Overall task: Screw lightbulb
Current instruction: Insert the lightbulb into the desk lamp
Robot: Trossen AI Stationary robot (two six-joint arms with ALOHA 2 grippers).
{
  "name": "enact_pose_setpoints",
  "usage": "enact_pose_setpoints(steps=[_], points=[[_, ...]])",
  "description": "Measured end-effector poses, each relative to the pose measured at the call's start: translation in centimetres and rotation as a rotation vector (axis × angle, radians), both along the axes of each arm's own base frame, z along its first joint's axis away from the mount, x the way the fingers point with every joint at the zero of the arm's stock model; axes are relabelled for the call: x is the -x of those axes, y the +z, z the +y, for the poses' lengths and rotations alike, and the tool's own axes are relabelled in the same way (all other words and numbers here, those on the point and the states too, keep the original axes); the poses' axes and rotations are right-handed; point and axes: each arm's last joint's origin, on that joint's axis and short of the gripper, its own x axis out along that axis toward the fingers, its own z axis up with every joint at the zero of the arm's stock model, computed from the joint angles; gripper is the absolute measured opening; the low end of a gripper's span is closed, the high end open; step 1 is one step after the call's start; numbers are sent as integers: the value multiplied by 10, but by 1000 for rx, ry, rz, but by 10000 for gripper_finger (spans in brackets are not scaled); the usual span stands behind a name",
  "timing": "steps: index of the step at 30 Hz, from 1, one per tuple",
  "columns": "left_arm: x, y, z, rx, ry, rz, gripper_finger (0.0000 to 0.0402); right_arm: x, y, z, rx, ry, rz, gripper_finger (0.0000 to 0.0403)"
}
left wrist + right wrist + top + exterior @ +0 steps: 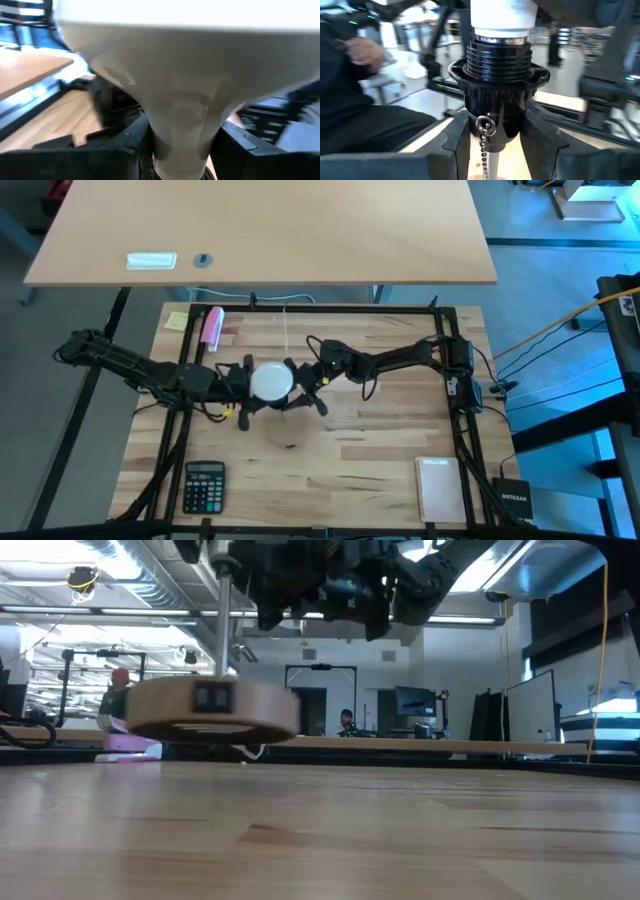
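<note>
Calculator (204,485) & notepad (438,488) lie at the worktop's (360,450) near edge. Mid worktop, the left pincer (175,150) pinches the lightbulb (270,381) at its narrow neck. The bulb's base sits in the black socket (497,95), which the right pincer (495,137) squeezes from both sides. Wooden disc (212,710) is lifted off the worktop.

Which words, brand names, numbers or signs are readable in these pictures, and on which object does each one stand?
"NETGEAR": on the small black box beside the table's front right corner, high view.
Calculator: key markings too small to read.
Notebook: no readable text.
Yellow sticky note: nothing legible.
Lightbulb, black socket, wooden disc: no print visible.
</note>
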Motion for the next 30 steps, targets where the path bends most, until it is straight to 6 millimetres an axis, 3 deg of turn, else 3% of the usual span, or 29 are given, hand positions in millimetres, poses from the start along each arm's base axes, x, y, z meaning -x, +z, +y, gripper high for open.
enact_pose_setpoints(steps=[14, 24, 30], points=[[-10, -1, -4, -141, -183, -42, 136, 4, 2, 4, -13, 212, 3, 135], [-12, -6, 1, -129, -133, -6, 186, 4, 10, 0, 25, -34, 30, 124], [-11, -9, 0, -134, -144, 21, 203, 3, 10, -3, 38, -103, 34, 76]])
